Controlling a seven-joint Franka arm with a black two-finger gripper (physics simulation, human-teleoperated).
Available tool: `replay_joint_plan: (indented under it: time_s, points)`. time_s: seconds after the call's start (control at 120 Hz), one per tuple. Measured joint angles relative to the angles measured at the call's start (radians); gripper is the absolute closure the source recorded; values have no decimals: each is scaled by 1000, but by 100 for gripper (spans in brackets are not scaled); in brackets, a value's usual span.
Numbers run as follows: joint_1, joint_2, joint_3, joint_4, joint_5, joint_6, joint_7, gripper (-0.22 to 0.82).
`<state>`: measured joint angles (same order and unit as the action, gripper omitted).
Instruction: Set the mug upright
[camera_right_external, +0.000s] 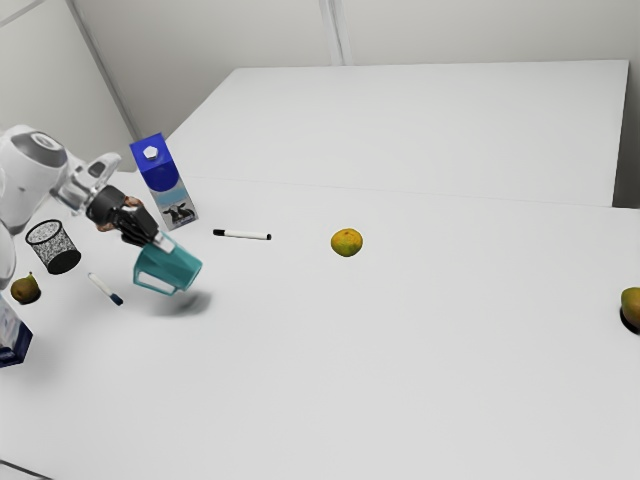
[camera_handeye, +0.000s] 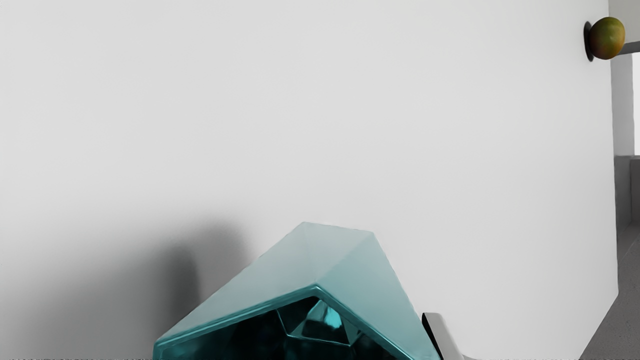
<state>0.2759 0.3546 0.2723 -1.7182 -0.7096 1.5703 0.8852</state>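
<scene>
Near carton (camera_right_external: 164, 182) and marker (camera_right_external: 104, 288), the gripper (camera_right_external: 163, 241) clamps the tilted mug (camera_right_external: 175, 268); orange fruit (camera_right_external: 347, 242) apart.

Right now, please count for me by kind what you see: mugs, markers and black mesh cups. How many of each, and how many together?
Mug: 1
Markers: 2
Black mesh cup: 1
Total: 4
</scene>
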Motion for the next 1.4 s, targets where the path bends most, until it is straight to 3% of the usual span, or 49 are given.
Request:
replay_joint_plan:
  time_s: [0.192, 0.3, 0.542, 0.825, 1.4]
  points:
    - [-177, -122, 28, -147, 208, 225, -125, 78]
    - [-268, -144, 56, -186, 324, 329, -221, 79]
    - [-356, -197, 92, -287, 467, 466, -444, 79]
    - [-438, -262, 130, -395, 554, 529, -684, 79]
    - [-641, -369, 195, -524, 762, 545, -1060, 79]
